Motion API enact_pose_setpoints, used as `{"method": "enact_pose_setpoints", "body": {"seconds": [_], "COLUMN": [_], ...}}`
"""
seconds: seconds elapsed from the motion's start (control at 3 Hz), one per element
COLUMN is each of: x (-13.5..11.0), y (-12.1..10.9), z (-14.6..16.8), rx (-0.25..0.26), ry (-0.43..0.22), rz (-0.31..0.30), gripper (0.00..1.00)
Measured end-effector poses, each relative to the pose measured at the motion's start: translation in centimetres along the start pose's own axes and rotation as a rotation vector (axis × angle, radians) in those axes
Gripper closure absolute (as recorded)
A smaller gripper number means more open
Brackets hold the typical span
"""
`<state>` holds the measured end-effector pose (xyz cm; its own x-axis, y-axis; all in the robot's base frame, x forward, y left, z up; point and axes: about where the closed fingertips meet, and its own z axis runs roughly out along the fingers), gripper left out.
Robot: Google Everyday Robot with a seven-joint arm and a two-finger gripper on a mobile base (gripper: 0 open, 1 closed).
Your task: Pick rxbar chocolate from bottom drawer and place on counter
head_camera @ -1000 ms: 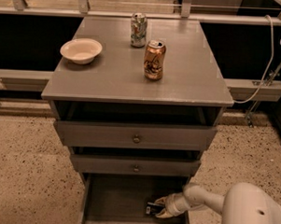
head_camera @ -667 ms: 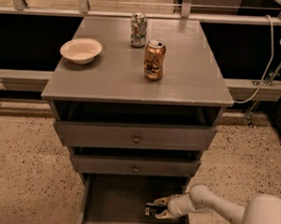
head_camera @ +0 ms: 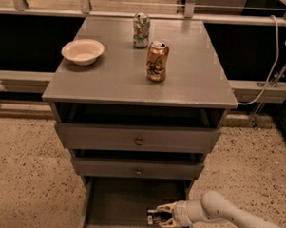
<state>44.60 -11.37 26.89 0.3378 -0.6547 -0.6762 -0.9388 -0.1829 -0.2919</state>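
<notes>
Gripper is rising out of the deep grey wooden bottom drawer, front right, closed on one end of the small flat black rxbar chocolate. You'd expect it to be light, slick and crinkly, so pinch the flat faces mid-body.

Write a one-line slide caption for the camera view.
Gripper lifting the rxbar out of the open bottom drawer; copper can, patterned can and bowl on the counter.

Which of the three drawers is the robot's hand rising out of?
The bottom drawer, the lowest, open with its floor showing; the gripper is lifting the rxbar out of it.
</notes>
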Motion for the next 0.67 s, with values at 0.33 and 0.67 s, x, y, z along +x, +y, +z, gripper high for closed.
{"method": "enact_pose_setpoints", "body": {"seconds": [0.33, 0.67], "x": [-3.4, -7.1], "y": [0.9, -1.3], "z": [-3.1, -6.0], "rx": [0.001, -0.003], "ry": [-0.007, 0.017], "rz": [-0.08, -0.171], "gripper": [1.0, 1.0]}}
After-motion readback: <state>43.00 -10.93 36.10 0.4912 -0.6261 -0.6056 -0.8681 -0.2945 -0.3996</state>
